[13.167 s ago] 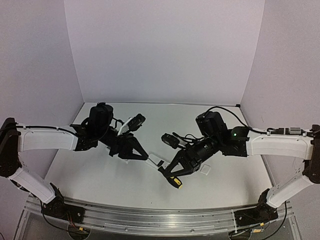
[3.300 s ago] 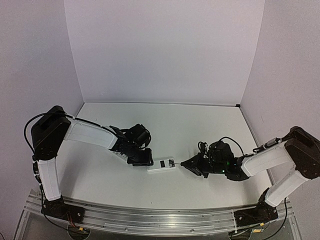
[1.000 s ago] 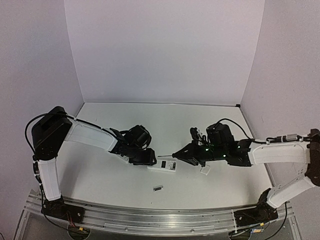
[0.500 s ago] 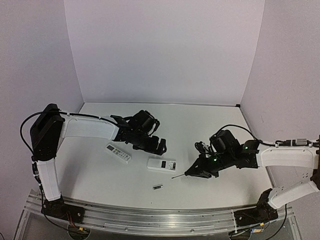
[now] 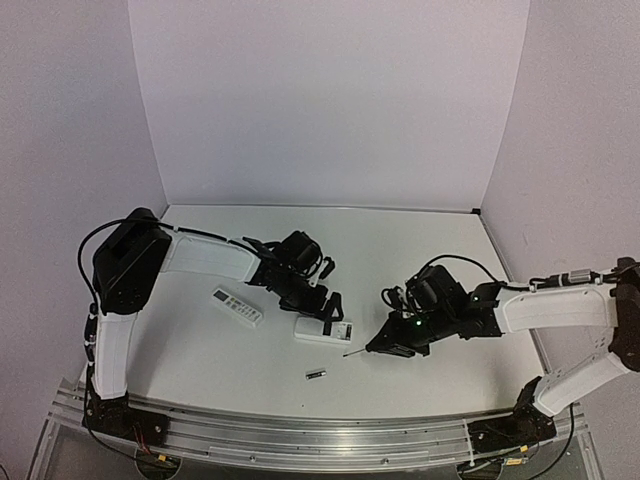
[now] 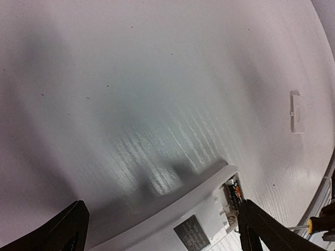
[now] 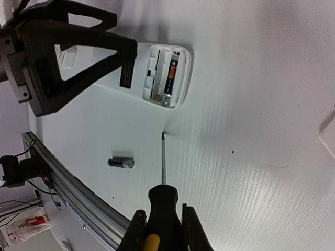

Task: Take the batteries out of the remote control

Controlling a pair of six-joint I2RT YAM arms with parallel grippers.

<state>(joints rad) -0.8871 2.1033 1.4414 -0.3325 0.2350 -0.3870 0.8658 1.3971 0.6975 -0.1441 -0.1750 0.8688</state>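
Loose battery [image 5: 316, 374]: in the top view, a tiny dark cylinder with pale ends lying flat on the white table [image 5: 200, 350], low and centre, just below the opened remote control [image 5: 312, 331] and apart from it. The left gripper [image 5: 330, 312] stands spread wide over the remote's right end. The right gripper [image 5: 395, 345] is clamped on a screwdriver [image 5: 362, 350], whose tip points left, near the remote's lower right corner. A second remote [image 5: 237, 306] lies to the left, well clear.

Left wrist view: both fingers [image 6: 68, 235] stand far apart at the bottom corners, with the remote between them. Contact cannot be told. The seated battery [image 6: 234, 189] shows dark with an orange band in the open bay. A small white cover piece [image 6: 297, 112] lies at the right edge.

Right wrist view: the bay holds one battery, black and orange, with the slot beside it bare. The loose battery rests left of the screwdriver's shaft. The shaft's tip rests just below the remote's end. The jaws grip the black-and-yellow handle at the bottom centre.

Against the frame half a second earlier: the left gripper has shifted from above and left of the remote to down over it. The loose battery, both remotes and the right gripper sit about as before.
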